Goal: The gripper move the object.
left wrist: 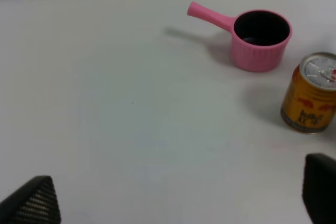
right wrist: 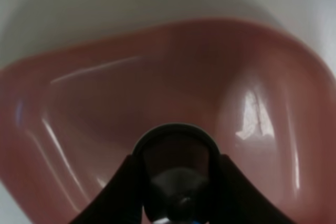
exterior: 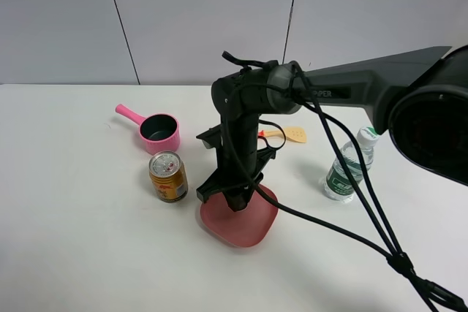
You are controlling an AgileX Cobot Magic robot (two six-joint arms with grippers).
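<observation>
My right gripper [exterior: 235, 201] reaches across the middle and points down into a dark red dish [exterior: 256, 230]. In the right wrist view the gripper [right wrist: 176, 200] holds the small dark dome-shaped object [right wrist: 176, 156] between its fingers, just above the inside of the dish [right wrist: 105, 98]. In the exterior view the gripper hides the object. My left gripper [left wrist: 178, 200] is open and empty; only its fingertips [left wrist: 34, 200] show, high over bare table. The left arm is out of the exterior view.
An orange drink can [exterior: 168, 176] stands just left of the dish, also in the left wrist view [left wrist: 310, 98]. A pink pot [exterior: 159, 132] sits behind it. A yellow spatula [exterior: 292, 134] and a green-white bottle [exterior: 347, 169] lie to the right. Black cables trail front right.
</observation>
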